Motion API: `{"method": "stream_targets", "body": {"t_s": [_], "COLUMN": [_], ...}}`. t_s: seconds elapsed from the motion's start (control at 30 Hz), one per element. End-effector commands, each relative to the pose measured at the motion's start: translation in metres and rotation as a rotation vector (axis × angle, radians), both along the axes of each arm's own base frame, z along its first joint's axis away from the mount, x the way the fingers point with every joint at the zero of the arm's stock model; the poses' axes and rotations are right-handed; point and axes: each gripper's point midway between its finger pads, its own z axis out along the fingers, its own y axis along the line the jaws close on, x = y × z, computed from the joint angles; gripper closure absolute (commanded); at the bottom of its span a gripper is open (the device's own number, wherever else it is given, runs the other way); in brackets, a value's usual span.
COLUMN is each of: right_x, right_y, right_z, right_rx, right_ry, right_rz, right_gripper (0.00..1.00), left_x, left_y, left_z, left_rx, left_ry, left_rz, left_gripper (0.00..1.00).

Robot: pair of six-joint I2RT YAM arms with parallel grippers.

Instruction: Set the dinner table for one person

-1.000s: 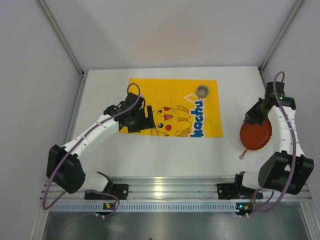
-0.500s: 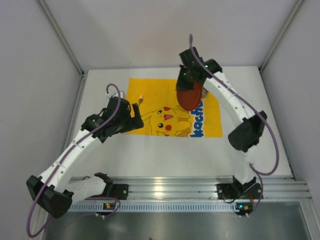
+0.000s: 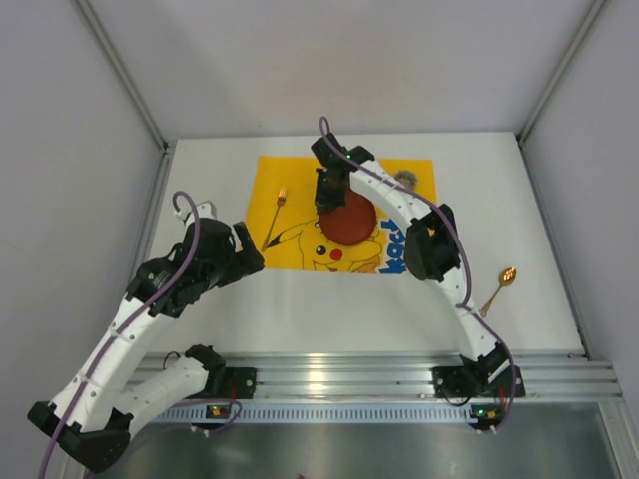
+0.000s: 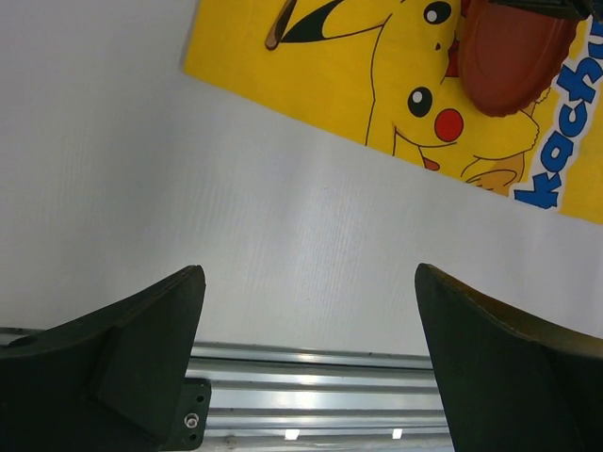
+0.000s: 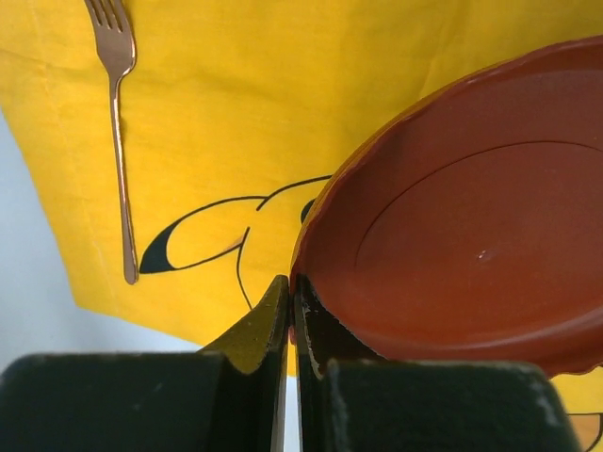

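Note:
The white dinner table (image 3: 300, 309) bears a yellow cartoon mat (image 3: 300, 170). My right gripper (image 3: 327, 200) is shut on the rim of a red-brown plate (image 3: 349, 224), holding it over the middle of the mat. In the right wrist view the fingers (image 5: 294, 282) pinch the plate's (image 5: 471, 217) left rim. A copper fork (image 3: 277, 211) lies on the mat's left part and also shows in the right wrist view (image 5: 118, 122). A copper spoon (image 3: 499, 287) lies on the table at the right. My left gripper (image 3: 245, 261) is open and empty by the mat's near left corner; its view (image 4: 306, 273) shows bare table (image 4: 236, 207).
A small grey cup (image 3: 404, 181) stands on the mat's far right part. A ribbed aluminium rail (image 3: 329, 379) runs along the near edge and shows in the left wrist view (image 4: 311, 377). Grey walls enclose the table on three sides.
My right gripper has carried the plate from the table's right side to the middle of the mat. My left gripper has risen and moved left, away from the fork on the mat.

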Motion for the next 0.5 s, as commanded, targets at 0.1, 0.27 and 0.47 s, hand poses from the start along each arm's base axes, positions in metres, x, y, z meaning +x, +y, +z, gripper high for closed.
{"method": "stream_targets", "body": {"t_s": [0.1,0.27,0.47], "right_x": [0.019,0.011,0.012], "right_y": [0.049,0.066,0.069], "right_z": [0.024,0.011,0.007], "right_rx": [0.201,0.274,0.306], "right_ry": [-0.085,-0.028,-0.024], "right_rz": [0.045,0.07,0.101], "right_gripper": [1.0,1.0,0.8], "left_x": [-0.011,-0.01,-0.005], "left_y": [0.018,0.02,0.022], "left_z": [-0.003,-0.003,0.0], "left_rx": [0.025,0.028,0.047], "left_ry": [0.016,0.015,0.012], "left_rz": [0.082,0.102,0.116], "left_gripper": [0.02,0.02,0.02]}}
